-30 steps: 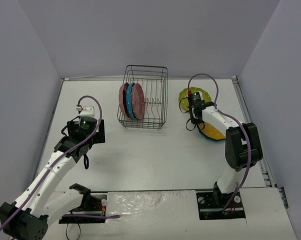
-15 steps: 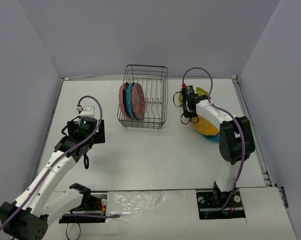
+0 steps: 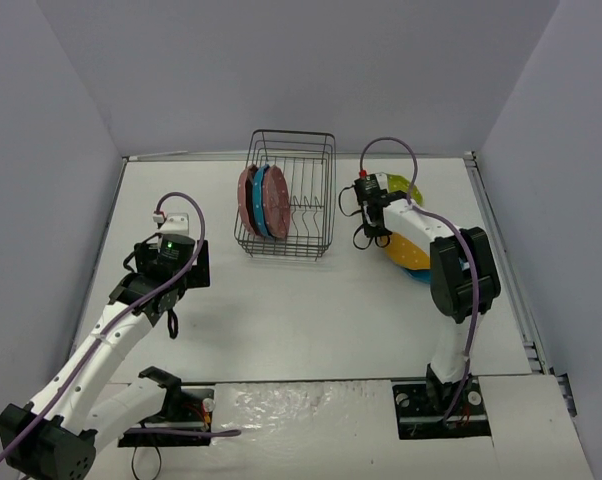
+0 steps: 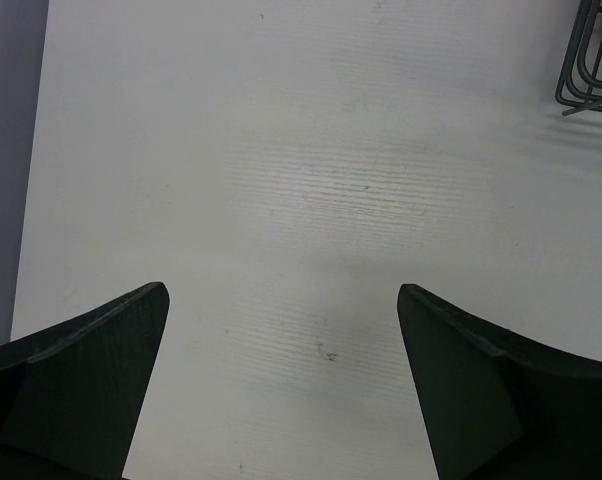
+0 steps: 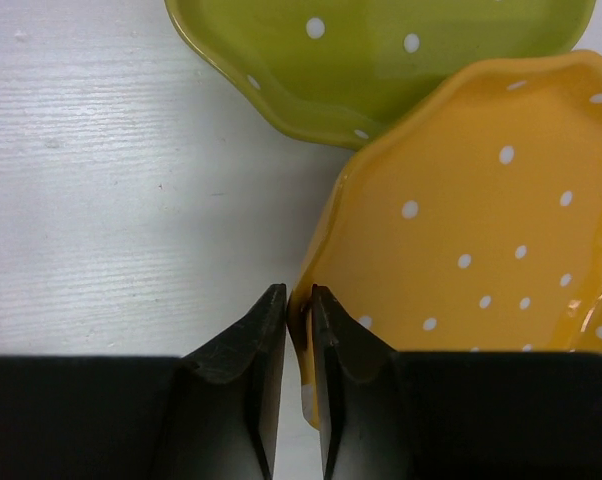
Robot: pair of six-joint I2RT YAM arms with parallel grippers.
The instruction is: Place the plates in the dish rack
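Orange, glossy and dotted white, the orange plate (image 5: pixel 461 240) is sitting with its scalloped rim pinched in my right tool (image 5: pixel 297 305), whose jaws are clenching it with only the rim's thickness between them. Over the last second that arm has been swinging left, away from the right side of the counter (image 5: pixel 101 180) and closer to the dish rack (image 3: pixel 306 185). The plate is coming with it, so I am judging the pick as made and the carry as starting. The lime plate (image 5: pixel 381 60) is lying flat just beyond, its wavy edge close to the orange one, and a blue plate (image 3: pixel 419 277) is peeking out beneath. In the black wire rack, two pink plates (image 3: pixel 247 200) are standing on edge at the left end with another blue one (image 3: pixel 262 203) between them. My left tool (image 4: pixel 283 292) is hanging released, jaws wide, over bare matte counter, holding nothing.
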